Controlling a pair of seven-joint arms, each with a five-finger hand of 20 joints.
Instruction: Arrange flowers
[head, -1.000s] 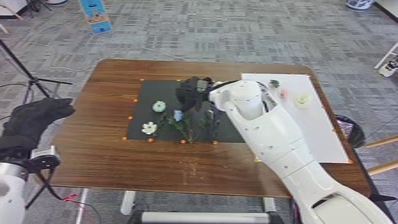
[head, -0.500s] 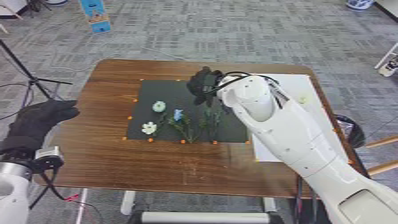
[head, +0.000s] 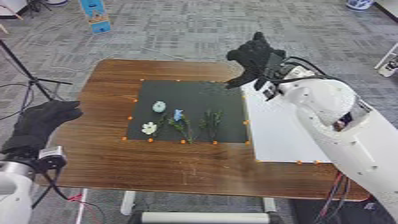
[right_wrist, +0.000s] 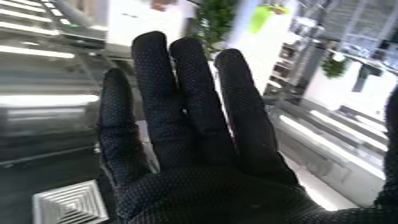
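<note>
In the head view my right hand (head: 258, 59) is over the far right part of the table, with fingers open. The right wrist view shows the same hand (right_wrist: 209, 185), fingers straight and nothing held. My left hand (head: 44, 119) hangs off the table's left edge. On the black mat (head: 191, 92) lie a pale green-blue flower (head: 159, 106), a white flower (head: 148, 128), a blue flower (head: 178, 115) and green stems (head: 211, 121). The white board (head: 286, 135) lies to the right of the mat, partly hidden by my right arm.
Orange markers line the edges of the black mat and the white board. The brown table (head: 142, 167) surrounds both. A black tripod (head: 34, 77) stands on the floor to the left, beyond the table edge.
My right hand has moved from over the mat's upper right area to the far right, and its fingers are now spread. The mat's right side is uncovered. The left hand has barely moved.
</note>
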